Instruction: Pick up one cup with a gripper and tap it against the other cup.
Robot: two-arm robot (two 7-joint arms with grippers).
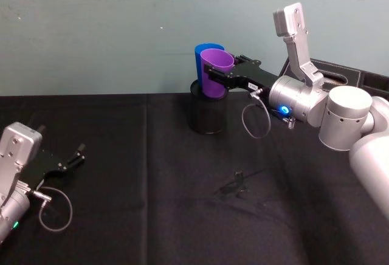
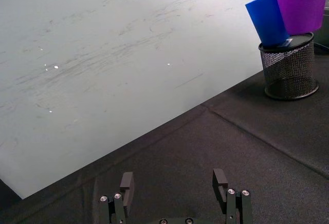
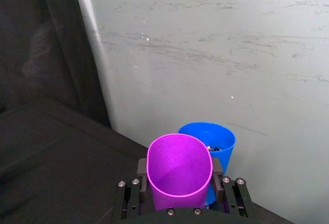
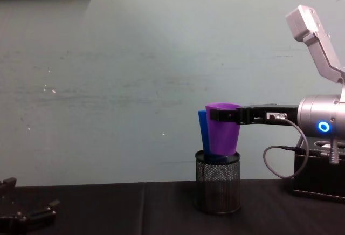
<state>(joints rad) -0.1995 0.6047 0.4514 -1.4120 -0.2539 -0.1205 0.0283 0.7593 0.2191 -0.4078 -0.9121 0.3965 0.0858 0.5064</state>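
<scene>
Head downward, chest roughly level, sharing purple cup (image 1: 217, 61).

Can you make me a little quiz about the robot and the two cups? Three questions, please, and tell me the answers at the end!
1. Which gripper holds the purple cup near its rim, the left or the right?
2. What does the blue cup stand in? A) a black mesh holder B) a white bowl C) a cardboard box
3. True or false: the left gripper, low over the black table, is open and holds nothing.

Key
1. The right gripper, shut on it.
2. A
3. True
</scene>
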